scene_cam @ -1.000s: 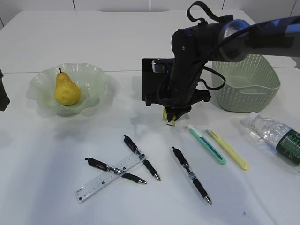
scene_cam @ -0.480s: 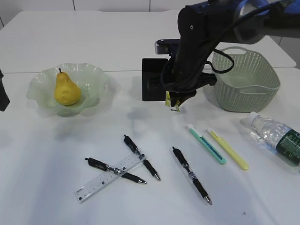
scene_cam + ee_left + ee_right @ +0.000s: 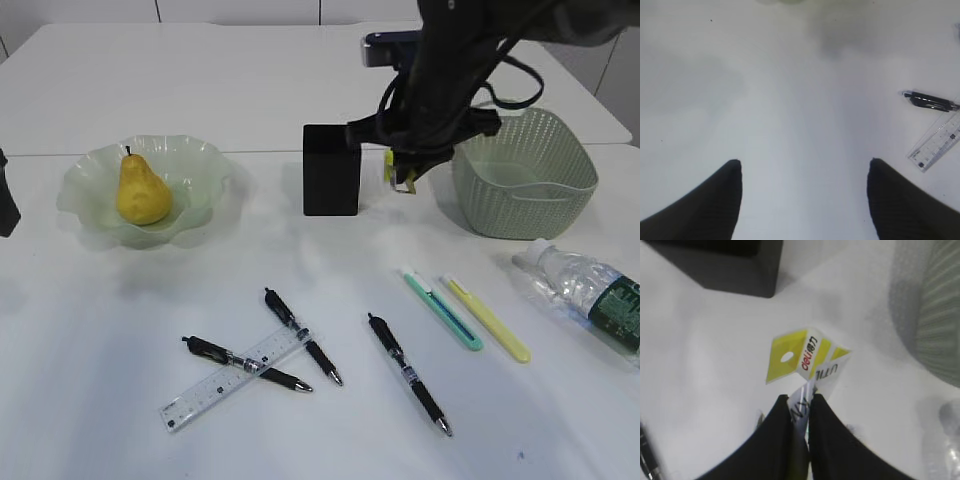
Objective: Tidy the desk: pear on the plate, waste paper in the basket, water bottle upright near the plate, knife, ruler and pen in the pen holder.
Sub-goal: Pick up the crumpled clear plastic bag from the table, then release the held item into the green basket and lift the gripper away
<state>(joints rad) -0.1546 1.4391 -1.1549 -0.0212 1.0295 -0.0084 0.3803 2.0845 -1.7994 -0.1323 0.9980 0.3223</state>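
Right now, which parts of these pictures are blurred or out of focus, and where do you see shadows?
Exterior view: sharp overall, soft shadows beside the holder and plate. Left wrist view: the fingers are dark and soft-edged, the ruler is clearer, and a gray shadow lies on the desk. Right wrist view: the wrapper print is readable, but the basket is blurred.

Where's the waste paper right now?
The waste paper hangs above the desk, pinched in the right gripper, right of centre in the exterior view, between the pen holder and the basket.
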